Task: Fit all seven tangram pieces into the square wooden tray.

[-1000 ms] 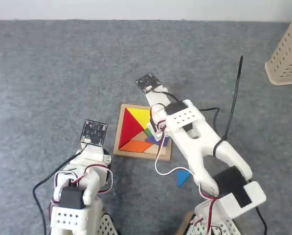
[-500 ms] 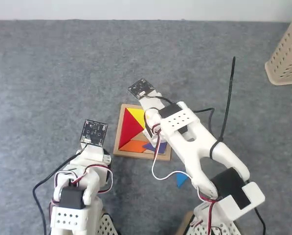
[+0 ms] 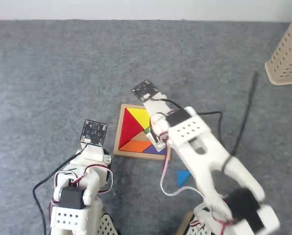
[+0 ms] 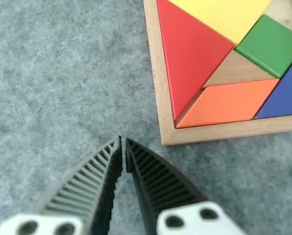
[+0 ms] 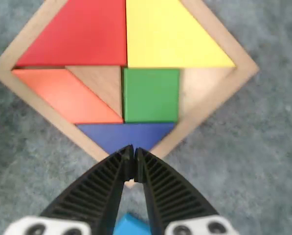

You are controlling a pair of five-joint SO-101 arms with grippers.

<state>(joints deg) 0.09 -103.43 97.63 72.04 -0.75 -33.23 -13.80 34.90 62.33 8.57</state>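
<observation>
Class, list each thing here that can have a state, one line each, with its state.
left hand, shut, empty
right hand, shut, empty
tray, partly filled, two triangular gaps bare
green square, seated in the tray
light blue triangle, lying outside the tray

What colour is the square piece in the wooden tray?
Green square piece, best in right wrist view.

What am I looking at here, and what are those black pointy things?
Two small white robot arms, the left arm and the right arm, reach over grey carpet. One picture looks down from above. The other two come from a camera on each arm's wrist, so its black ridged jaws show up close. Both pairs are shut, holding nothing. Before them lies a wooden tray with red, yellow, green, orange and dark blue pieces and two gaps. A light blue triangle lies outside on the carpet.
</observation>
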